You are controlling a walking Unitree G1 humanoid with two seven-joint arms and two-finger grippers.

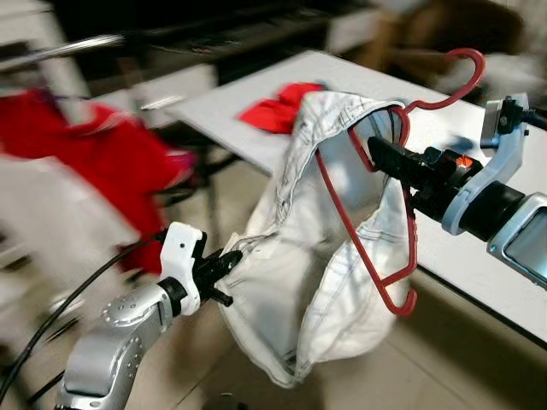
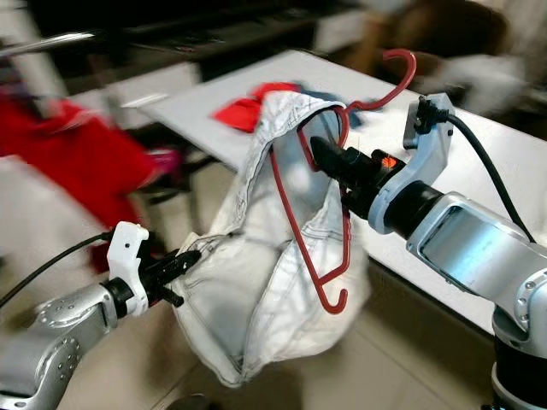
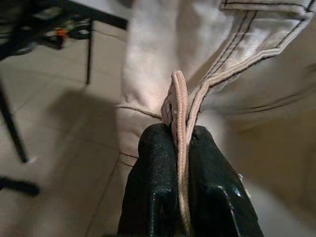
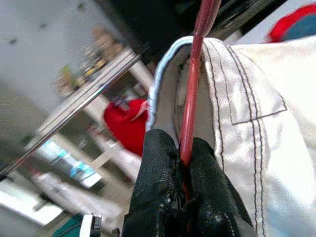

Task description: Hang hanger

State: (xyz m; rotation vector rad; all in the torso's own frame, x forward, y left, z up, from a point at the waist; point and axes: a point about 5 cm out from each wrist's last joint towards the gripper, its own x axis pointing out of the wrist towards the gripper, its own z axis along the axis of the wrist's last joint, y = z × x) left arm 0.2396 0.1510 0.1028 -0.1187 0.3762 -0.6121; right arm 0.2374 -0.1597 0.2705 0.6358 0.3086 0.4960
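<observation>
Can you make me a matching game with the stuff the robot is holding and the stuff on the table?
Things:
1. red wire hanger
2. white denim garment
3. red cloth
4. left gripper

Places or states:
A. lying on the white table
B. draped over the hanger
C. pinching the garment's edge
D. clamped in the right gripper

Pairs: 1-D, 2-B, 3-A, 4-C

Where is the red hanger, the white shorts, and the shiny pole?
red hanger (image 1: 466,68), left eye view, on its curved hook.
white shorts (image 1: 291,282), left eye view, on the hanging cloth's middle.
shiny pole (image 4: 94,91), right wrist view, on the metal bar's middle.
</observation>
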